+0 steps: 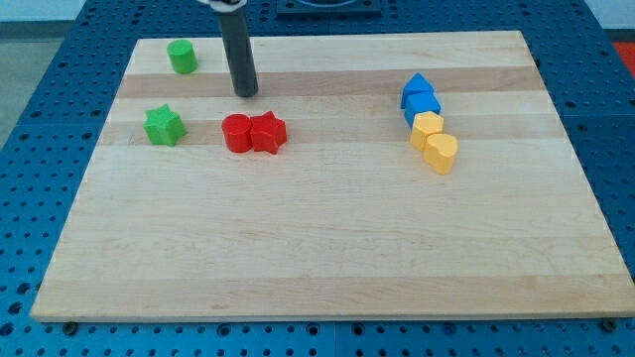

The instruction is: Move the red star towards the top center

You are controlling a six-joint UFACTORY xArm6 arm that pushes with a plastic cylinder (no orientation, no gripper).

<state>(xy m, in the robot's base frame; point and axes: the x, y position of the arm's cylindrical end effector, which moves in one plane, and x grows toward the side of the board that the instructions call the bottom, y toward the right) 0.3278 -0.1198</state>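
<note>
My tip (246, 93) rests on the table (327, 248), just above the red round block (236, 133) and apart from it. The red star (268, 132) touches that block's right side, left of centre. There is no end effector to open or close. No writing shows anywhere.

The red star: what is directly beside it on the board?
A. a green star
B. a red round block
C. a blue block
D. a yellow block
B: the red star sits against the red round block on its view's-left side, while my tip stands above the pair, apart from them.
</note>
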